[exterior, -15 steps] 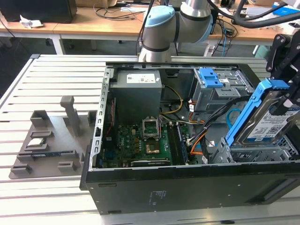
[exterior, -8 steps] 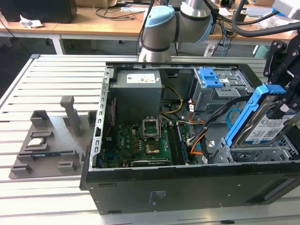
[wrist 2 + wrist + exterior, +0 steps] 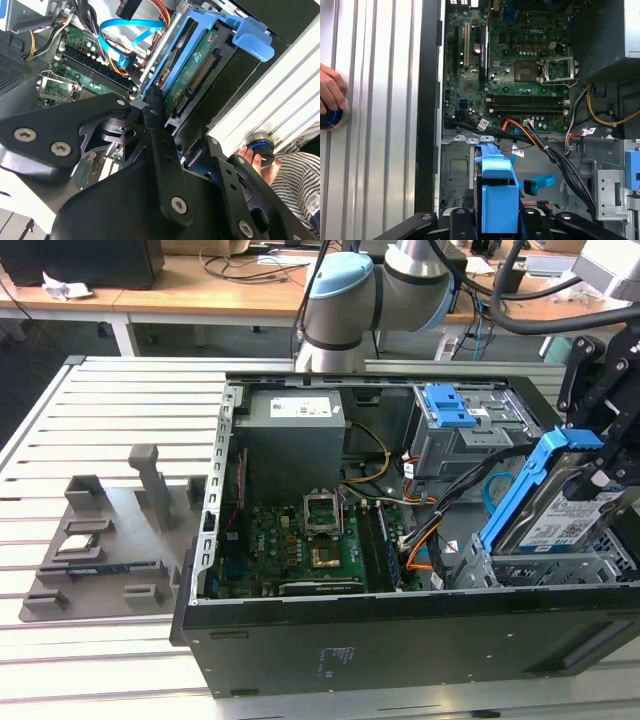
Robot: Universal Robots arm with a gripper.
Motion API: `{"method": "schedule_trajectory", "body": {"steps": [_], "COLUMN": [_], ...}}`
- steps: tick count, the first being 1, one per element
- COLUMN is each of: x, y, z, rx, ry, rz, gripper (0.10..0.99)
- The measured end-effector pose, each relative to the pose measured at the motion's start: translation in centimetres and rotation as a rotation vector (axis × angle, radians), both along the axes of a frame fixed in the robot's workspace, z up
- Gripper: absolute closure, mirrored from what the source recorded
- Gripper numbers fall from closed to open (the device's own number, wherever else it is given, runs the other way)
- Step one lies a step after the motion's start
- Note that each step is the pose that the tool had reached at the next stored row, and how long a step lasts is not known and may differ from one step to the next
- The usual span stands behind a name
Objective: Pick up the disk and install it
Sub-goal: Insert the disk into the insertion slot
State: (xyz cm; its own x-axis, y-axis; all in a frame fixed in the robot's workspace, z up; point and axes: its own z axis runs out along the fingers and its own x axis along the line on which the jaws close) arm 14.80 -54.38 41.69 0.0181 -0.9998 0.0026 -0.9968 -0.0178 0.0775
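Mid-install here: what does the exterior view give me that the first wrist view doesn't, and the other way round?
Exterior view adds: the grey fixture on the slatted table beside the case, and how the disk sits tilted at the exterior view's right. First wrist view adds: a hand on a blue-ringed knob outside the case. Both share: the motherboard and the gripper shut on the disk.

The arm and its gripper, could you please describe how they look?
The arm is built of silver-grey tubular segments with light blue joint caps. Thick black corrugated cables run beside it. The gripper is matte black, made of flat angular linkage bars fastened with silver screws.
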Motion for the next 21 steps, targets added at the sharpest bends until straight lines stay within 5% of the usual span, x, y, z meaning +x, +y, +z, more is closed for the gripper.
{"method": "schedule_trajectory", "body": {"steps": [21], "x": [0.0], "y": [0.0], "z": [-1.79], "rx": [0.0], "ry": [0.0], "rz": [0.0], "gripper": [0.722]}}
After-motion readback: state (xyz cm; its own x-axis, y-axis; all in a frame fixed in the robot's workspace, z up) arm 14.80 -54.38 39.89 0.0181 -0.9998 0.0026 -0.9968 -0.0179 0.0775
